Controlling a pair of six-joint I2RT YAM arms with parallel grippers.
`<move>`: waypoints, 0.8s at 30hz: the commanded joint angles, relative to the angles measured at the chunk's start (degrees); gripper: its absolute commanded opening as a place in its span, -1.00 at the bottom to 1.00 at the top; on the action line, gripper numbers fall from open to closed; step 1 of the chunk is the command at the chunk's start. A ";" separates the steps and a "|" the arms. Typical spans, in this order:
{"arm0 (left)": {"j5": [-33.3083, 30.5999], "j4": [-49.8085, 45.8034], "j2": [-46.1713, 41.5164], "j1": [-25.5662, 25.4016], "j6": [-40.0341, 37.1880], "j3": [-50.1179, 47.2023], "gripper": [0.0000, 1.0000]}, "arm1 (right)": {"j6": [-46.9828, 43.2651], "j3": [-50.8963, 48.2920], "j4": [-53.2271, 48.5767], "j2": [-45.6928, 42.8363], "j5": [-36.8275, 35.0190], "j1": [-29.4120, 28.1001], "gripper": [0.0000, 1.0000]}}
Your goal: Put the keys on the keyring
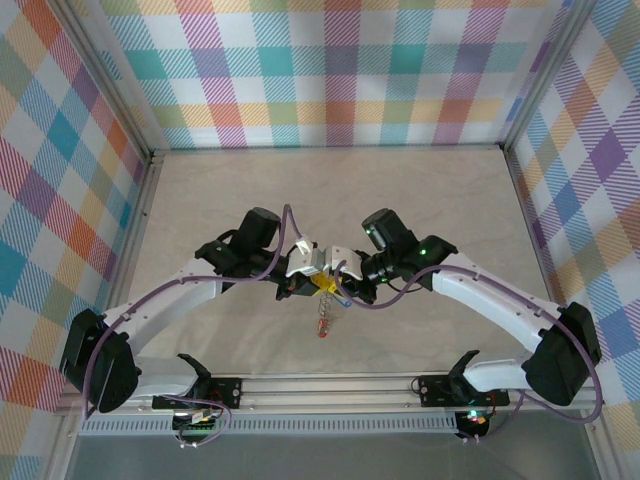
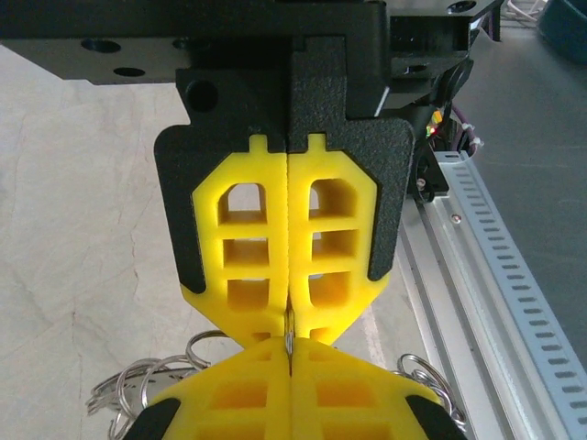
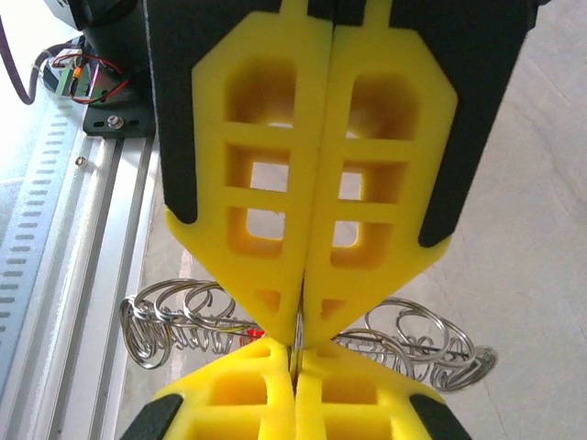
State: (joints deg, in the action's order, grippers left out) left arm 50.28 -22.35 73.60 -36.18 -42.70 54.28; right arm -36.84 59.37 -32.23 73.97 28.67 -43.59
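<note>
Left gripper (image 2: 289, 323) and right gripper (image 3: 300, 321) meet tip to tip, each pinched tight on the keyring (image 2: 289, 339), a thin metal sliver. The keys (image 3: 174, 321) bunch as silvery loops at either side, dangling mid-frame above the bare table (image 1: 330, 190), well apart from the walls.

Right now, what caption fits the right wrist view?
Tip to tip, the right gripper and left gripper, both shut, pinch silvery loops fanned to either side.

Below the jaws, we cannot count the keys (image 1: 322, 321), too small; the jaws hide the bunch's middle from us.
</note>
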 commanded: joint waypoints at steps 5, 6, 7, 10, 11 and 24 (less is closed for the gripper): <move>4.17 9.70 -5.11 2.21 6.63 -4.23 -1.00 | 1.87 -1.73 4.42 -4.44 2.34 1.56 -0.65; 4.61 11.22 -5.59 2.64 7.59 -4.81 -1.00 | 2.11 -2.33 4.71 -4.98 2.75 1.92 -0.63; 5.35 12.25 -6.03 2.92 8.19 -5.08 -1.00 | 2.29 -2.87 4.99 -5.51 3.12 2.14 -0.61; 6.65 15.07 -6.64 3.54 10.06 -5.98 -1.00 | 2.65 -3.96 5.41 -6.71 4.97 2.79 -0.70; 6.91 16.04 -6.84 3.66 10.55 -6.28 -1.00 | 2.56 -3.98 5.09 -6.81 5.55 2.88 -0.76; 6.95 24.31 -7.08 3.75 16.21 -9.07 -1.00 | 1.77 -4.27 6.51 -5.43 10.36 2.91 -0.69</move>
State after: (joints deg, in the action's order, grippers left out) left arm 55.31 -3.29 67.75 -33.06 -28.36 45.67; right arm -34.54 55.81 -26.96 67.94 35.14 -40.64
